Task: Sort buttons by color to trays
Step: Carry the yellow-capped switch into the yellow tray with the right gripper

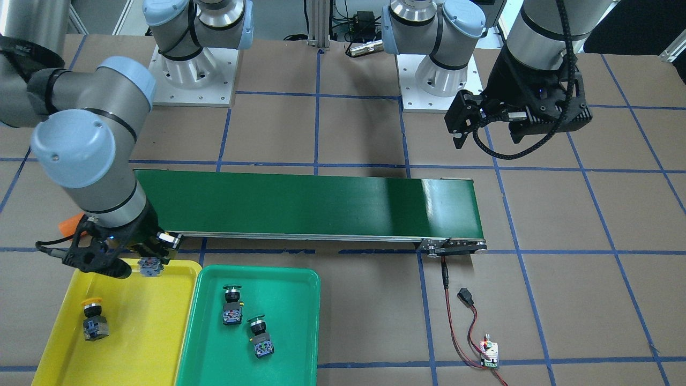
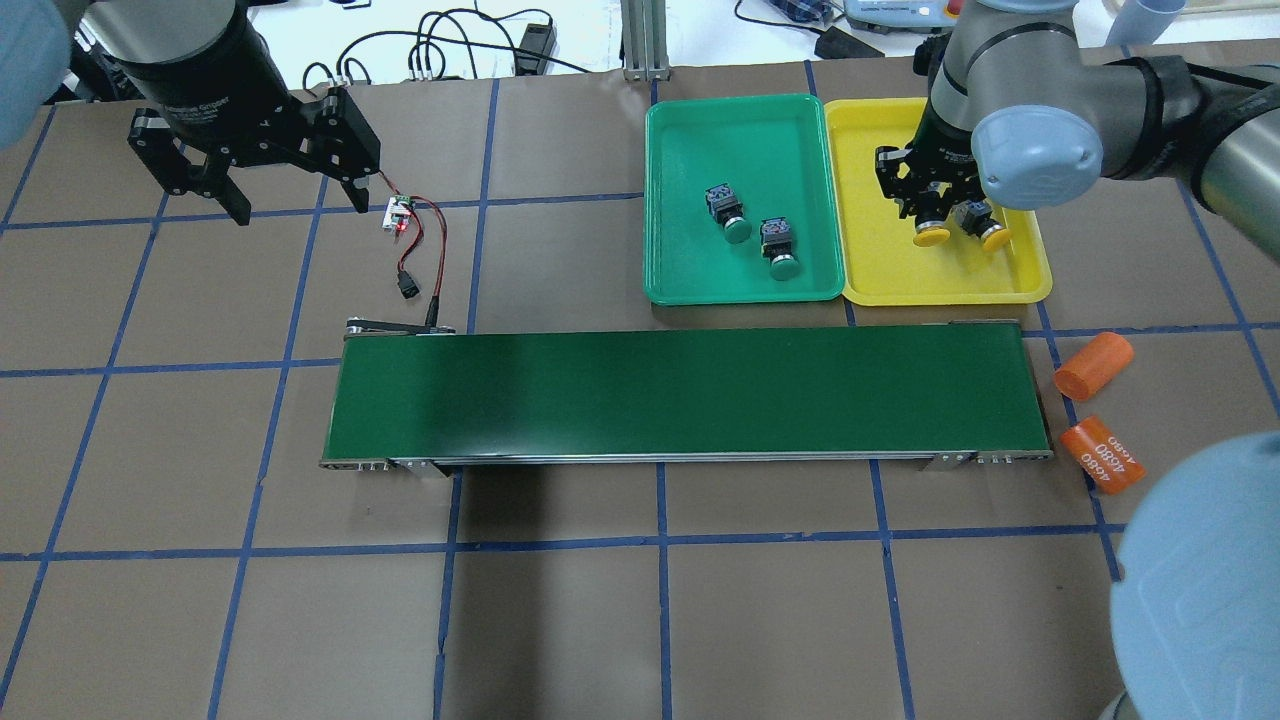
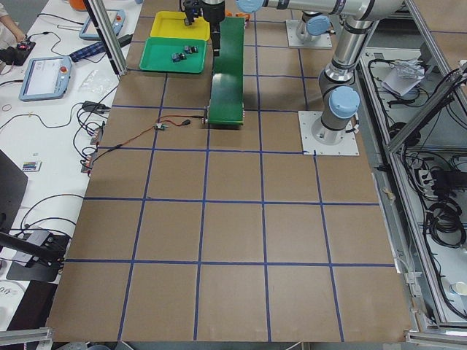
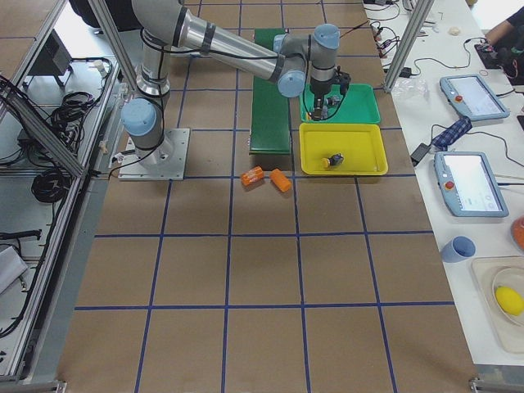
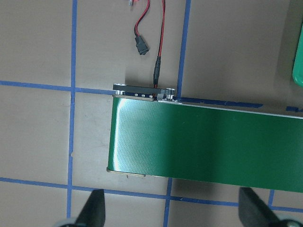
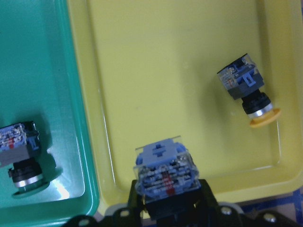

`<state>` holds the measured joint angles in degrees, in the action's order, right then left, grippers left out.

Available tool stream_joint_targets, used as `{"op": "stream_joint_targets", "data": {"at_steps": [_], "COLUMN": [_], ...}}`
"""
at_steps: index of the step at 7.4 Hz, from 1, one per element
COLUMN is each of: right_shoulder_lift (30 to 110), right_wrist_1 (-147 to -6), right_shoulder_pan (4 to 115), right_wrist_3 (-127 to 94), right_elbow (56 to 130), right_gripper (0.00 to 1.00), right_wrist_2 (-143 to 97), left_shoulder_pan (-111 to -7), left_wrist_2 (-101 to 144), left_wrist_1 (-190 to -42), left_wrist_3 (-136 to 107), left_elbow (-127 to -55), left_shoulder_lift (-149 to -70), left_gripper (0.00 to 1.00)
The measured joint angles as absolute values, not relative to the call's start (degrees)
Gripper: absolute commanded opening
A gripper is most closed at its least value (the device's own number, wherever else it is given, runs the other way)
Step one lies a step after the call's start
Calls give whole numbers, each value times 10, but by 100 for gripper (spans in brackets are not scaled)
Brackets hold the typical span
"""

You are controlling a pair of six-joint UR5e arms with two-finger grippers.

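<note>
My right gripper (image 2: 932,205) is shut on a yellow-capped button (image 2: 931,236), holding it just above the yellow tray (image 2: 900,275). In the right wrist view the held button (image 6: 165,172) shows its blue-grey contact block between the jaws. A second yellow button (image 2: 990,232) lies on its side in the yellow tray (image 6: 156,71). Two green-capped buttons (image 2: 728,212) (image 2: 778,246) lie in the green tray (image 2: 690,150). My left gripper (image 2: 297,205) hangs open and empty above the far left of the table, away from both trays.
A long dark-green conveyor belt (image 2: 680,395) runs across the table in front of the trays. Two orange cylinders (image 2: 1093,365) (image 2: 1102,455) lie beside its right end. A small circuit board (image 2: 400,213) with red and black wires lies near the left gripper.
</note>
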<state>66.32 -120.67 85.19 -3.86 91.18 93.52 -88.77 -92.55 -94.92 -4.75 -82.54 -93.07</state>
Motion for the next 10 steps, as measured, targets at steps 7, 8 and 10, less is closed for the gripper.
{"op": "stream_joint_targets", "data": {"at_steps": [7,8,10], "right_shoulder_lift": [593,601,661], "right_wrist_1": [-1317,-1311,-1219], "right_shoulder_pan": [833,832,833], "right_wrist_3": [-17,-18,-20], "right_elbow": [911,914,917], "right_gripper": [100,100,100], "right_wrist_2": [980,979,970], "left_shoulder_pan": [-888,-888,-887], "left_wrist_2": [-926,-927,-929], "left_wrist_1": [-949,-949,-937], "left_wrist_3": [-47,-47,-47], "left_elbow": [-824,-824,-822], "left_shoulder_lift": [-944,-943,-940], "left_gripper": [100,100,100]}}
